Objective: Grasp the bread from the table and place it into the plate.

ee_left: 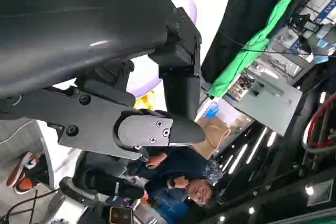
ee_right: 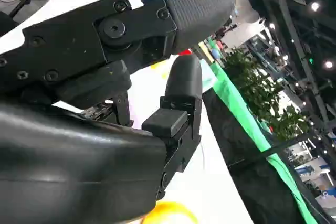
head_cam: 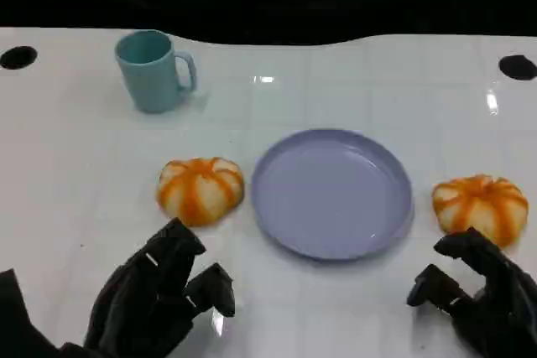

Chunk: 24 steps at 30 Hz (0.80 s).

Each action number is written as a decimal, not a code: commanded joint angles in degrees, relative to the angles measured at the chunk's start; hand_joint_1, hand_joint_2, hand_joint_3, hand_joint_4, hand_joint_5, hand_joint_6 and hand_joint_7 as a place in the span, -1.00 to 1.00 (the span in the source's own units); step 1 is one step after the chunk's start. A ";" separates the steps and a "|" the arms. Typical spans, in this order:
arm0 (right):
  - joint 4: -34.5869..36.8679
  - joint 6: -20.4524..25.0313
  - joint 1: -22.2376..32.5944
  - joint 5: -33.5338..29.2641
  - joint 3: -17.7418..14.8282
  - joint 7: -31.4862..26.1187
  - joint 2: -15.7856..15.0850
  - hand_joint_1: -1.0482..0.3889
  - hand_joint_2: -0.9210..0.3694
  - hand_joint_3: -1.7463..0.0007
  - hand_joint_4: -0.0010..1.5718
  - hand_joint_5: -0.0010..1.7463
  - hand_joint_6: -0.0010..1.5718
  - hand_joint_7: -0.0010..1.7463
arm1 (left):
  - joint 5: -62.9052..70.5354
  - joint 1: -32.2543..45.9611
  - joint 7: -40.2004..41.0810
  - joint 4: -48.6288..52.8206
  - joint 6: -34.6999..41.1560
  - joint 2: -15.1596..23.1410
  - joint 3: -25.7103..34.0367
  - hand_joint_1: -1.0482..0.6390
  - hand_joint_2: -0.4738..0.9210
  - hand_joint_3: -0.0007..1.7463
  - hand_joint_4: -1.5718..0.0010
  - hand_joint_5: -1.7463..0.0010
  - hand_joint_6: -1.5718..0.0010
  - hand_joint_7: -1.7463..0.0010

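Your left hand (head_cam: pixel 159 299) hovers over the surface (head_cam: pixel 75 182) with its fingers spread and nothing in them, the fingertips just short of the nearer bread (head_cam: pixel 200 189). Your right hand (head_cam: pixel 482 295) is likewise spread and holding nothing, its fingertips close beside the second bread (head_cam: pixel 480 205); you cannot tell whether they touch it.

Taking the plate (head_cam: pixel 331 193) as your landmark: one bread lies just to its left, nearly touching the rim, and the other lies to its right, a little apart. Both are round, striped orange and white, with no clear long axis, tops facing up. A teal mug (head_cam: pixel 152 70) stands upright beyond the plate to the left, handle turned toward the plate's side.

In your left wrist view, a person (ee_left: pixel 178 179) sits beside the surface.
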 commanded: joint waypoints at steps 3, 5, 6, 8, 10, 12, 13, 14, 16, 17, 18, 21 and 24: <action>0.37 -0.53 -0.10 -0.20 -0.01 0.59 -1.11 -0.26 -1.00 0.82 -0.13 0.68 -0.24 0.32 | 0.25 0.26 -0.54 0.10 -1.47 0.07 0.28 -0.40 1.00 -0.70 0.04 -1.00 0.34 -0.80; 0.38 -0.47 -0.11 -0.17 -0.02 0.63 -1.13 -0.27 -1.00 0.82 -0.13 0.68 -0.24 0.32 | 0.26 0.30 -0.45 0.06 -1.55 0.02 0.25 -0.40 1.00 -0.70 0.04 -1.00 0.33 -0.79; 0.39 -0.47 -0.12 -0.17 -0.02 0.64 -1.13 -0.27 -1.00 0.82 -0.13 0.67 -0.24 0.33 | 0.26 0.30 -0.45 0.08 -1.59 0.03 0.23 -0.40 1.00 -0.70 0.04 -1.00 0.33 -0.79; 0.30 -0.51 -0.05 -0.19 0.00 0.61 -1.09 -0.27 -1.00 0.82 -0.12 0.67 -0.24 0.33 | 0.22 0.28 -0.39 0.01 -1.42 0.19 0.21 -0.40 1.00 -0.70 0.04 -1.00 0.33 -0.79; 0.24 -0.40 -0.01 -0.09 -0.01 0.66 -1.05 -0.25 -1.00 0.81 -0.12 0.66 -0.25 0.33 | 0.14 0.24 -0.38 -0.08 -1.07 0.46 0.21 -0.41 1.00 -0.70 0.04 -1.00 0.33 -0.78; 0.24 -0.34 0.00 -0.04 -0.02 0.69 -1.04 -0.25 -1.00 0.81 -0.12 0.65 -0.25 0.33 | 0.10 0.23 -0.38 -0.10 -0.97 0.54 0.20 -0.41 1.00 -0.71 0.04 -1.00 0.33 -0.78; 0.11 0.03 -0.02 0.08 -0.05 0.43 -0.98 -0.25 -1.00 0.81 -0.12 0.65 -0.25 0.33 | 0.25 0.26 -0.31 -0.06 -1.26 0.44 0.17 -0.41 1.00 -0.71 0.05 -1.00 0.33 -0.78; 0.01 0.32 -0.03 0.17 -0.08 0.24 -0.94 -0.24 -1.00 0.82 -0.11 0.65 -0.25 0.33 | 0.36 0.29 -0.26 -0.03 -1.47 0.37 0.15 -0.40 1.00 -0.70 0.04 -1.00 0.33 -0.78; 0.15 0.68 -0.16 0.46 -0.17 0.44 -0.94 -0.23 -1.00 0.83 -0.10 0.65 -0.25 0.32 | 0.42 0.28 -0.41 0.19 -1.89 0.23 0.14 -0.40 1.00 -0.69 0.04 -1.00 0.33 -0.78; 0.33 0.74 -0.24 0.62 -0.23 0.74 -0.98 -0.22 -1.00 0.83 -0.11 0.65 -0.26 0.32 | 0.38 0.25 -0.56 0.34 -2.04 0.18 0.16 -0.40 1.00 -0.69 0.04 -1.00 0.33 -0.78; 0.45 0.78 -0.30 0.72 -0.26 0.94 -1.01 -0.22 -1.00 0.82 -0.11 0.65 -0.27 0.32 | 0.35 0.23 -0.65 0.44 -2.16 0.15 0.15 -0.40 1.00 -0.69 0.04 -1.00 0.33 -0.78; 0.93 -0.18 -0.44 0.20 -0.26 1.01 -1.03 -0.23 -1.00 0.82 -0.10 0.65 -0.27 0.33 | 0.28 0.13 -0.68 0.28 -1.84 0.47 0.07 -0.41 1.00 -0.69 0.06 -1.00 0.34 -0.77; 0.37 -0.75 -0.09 -0.43 -0.06 0.21 -0.81 -0.25 -1.00 0.82 -0.10 0.65 -0.26 0.33 | 1.61 0.11 -0.51 0.60 -4.36 0.09 0.01 -0.43 1.00 -0.74 0.11 -1.00 0.35 -0.69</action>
